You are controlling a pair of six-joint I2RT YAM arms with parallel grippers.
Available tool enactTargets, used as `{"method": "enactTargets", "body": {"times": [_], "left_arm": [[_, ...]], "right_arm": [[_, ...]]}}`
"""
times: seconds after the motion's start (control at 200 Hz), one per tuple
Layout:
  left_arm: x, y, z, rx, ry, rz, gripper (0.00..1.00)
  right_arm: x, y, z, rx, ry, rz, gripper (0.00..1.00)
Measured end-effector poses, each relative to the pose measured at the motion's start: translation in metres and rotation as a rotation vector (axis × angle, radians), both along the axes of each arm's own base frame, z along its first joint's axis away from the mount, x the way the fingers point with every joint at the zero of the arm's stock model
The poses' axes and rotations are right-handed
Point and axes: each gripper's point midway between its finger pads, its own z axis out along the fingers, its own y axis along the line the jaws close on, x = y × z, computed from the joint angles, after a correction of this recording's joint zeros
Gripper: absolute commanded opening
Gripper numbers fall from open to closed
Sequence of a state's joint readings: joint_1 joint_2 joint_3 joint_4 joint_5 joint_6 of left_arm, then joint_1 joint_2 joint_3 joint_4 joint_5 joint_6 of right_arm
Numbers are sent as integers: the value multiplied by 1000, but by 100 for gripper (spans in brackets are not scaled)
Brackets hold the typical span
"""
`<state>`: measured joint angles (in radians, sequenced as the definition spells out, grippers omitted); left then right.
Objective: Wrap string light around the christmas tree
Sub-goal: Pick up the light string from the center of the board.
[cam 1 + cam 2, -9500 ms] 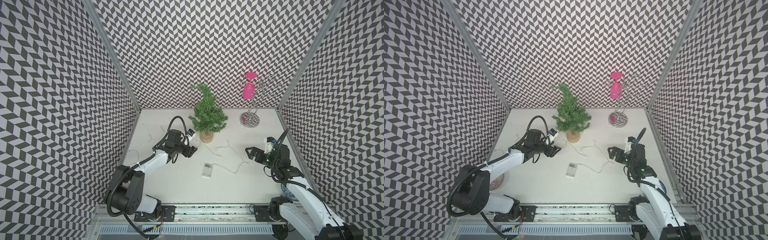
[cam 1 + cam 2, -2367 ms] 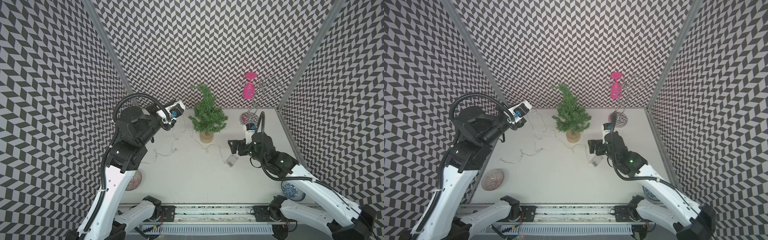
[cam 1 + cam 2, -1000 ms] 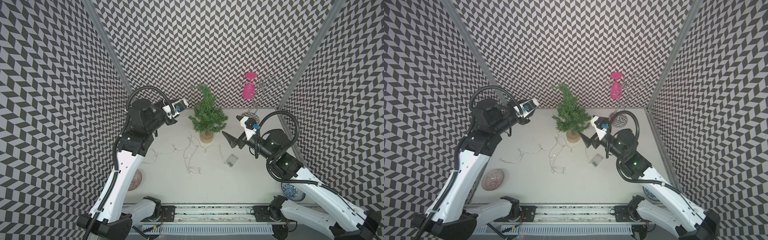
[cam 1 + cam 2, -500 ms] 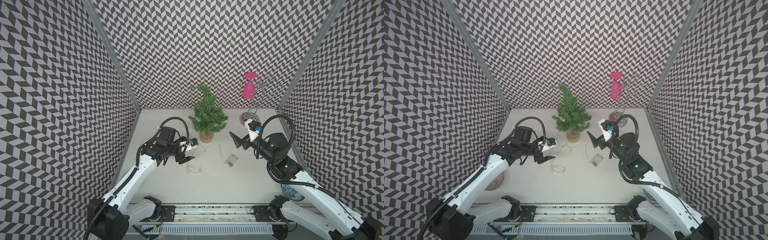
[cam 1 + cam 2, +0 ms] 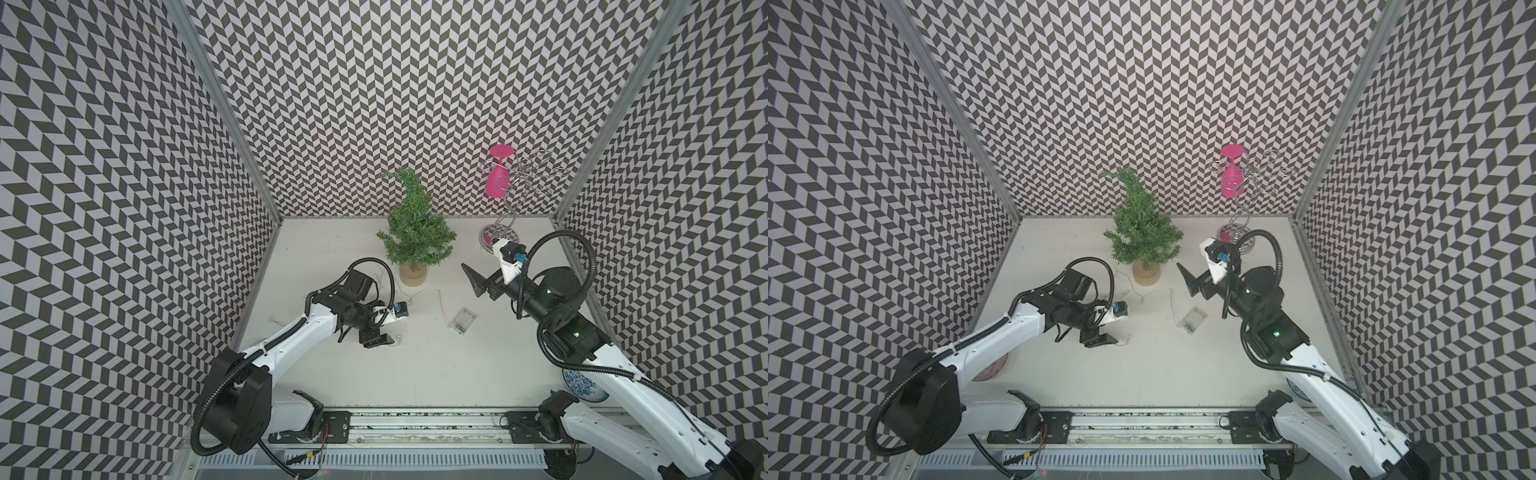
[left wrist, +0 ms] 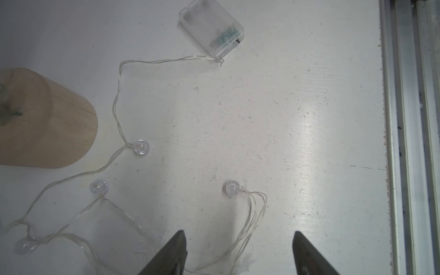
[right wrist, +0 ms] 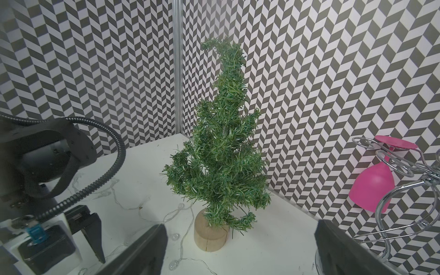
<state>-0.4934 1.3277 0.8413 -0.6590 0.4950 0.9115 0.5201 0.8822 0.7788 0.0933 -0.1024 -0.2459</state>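
The christmas tree (image 5: 415, 226) (image 7: 223, 147) stands upright on its tan base at the back middle in both top views. The string light (image 6: 141, 147) lies loose on the table in front of the base. Its clear battery box (image 5: 463, 321) (image 6: 212, 28) lies flat to the right. My left gripper (image 5: 384, 334) (image 6: 238, 234) is low over the table, front left of the tree. It is open, and wire strands lie on the table between its fingers. My right gripper (image 5: 478, 282) (image 7: 240, 223) hangs open and empty, right of the tree and facing it.
A chrome rack holding a pink glass (image 5: 498, 178) stands at the back right. A blue-patterned plate (image 5: 582, 386) lies front right under my right arm. Another plate (image 5: 992, 370) shows under my left arm. Patterned walls close three sides.
My left arm has come down from high at the tree's left to the table in front of it, jaws opening; the string now lies on the table. The right gripper drew back slightly.
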Motion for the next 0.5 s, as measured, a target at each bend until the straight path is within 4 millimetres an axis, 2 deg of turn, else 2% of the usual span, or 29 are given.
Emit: {"method": "enactTargets", "body": {"times": [0.12, 0.305, 0.38, 0.501], "left_arm": [[-4, -2, -6, 25, -2, -22, 59], [-7, 4, -28, 87, 18, -30, 43], [-3, 5, -32, 101, 14, -26, 32], [3, 6, -36, 116, -14, -26, 4]], "right_arm": [[0, 0, -1, -2, 3, 1, 99], [0, 0, -1, -1, 4, 5, 99], [0, 0, -1, -2, 4, 5, 99], [-1, 0, -1, -3, 7, 5, 99]]}}
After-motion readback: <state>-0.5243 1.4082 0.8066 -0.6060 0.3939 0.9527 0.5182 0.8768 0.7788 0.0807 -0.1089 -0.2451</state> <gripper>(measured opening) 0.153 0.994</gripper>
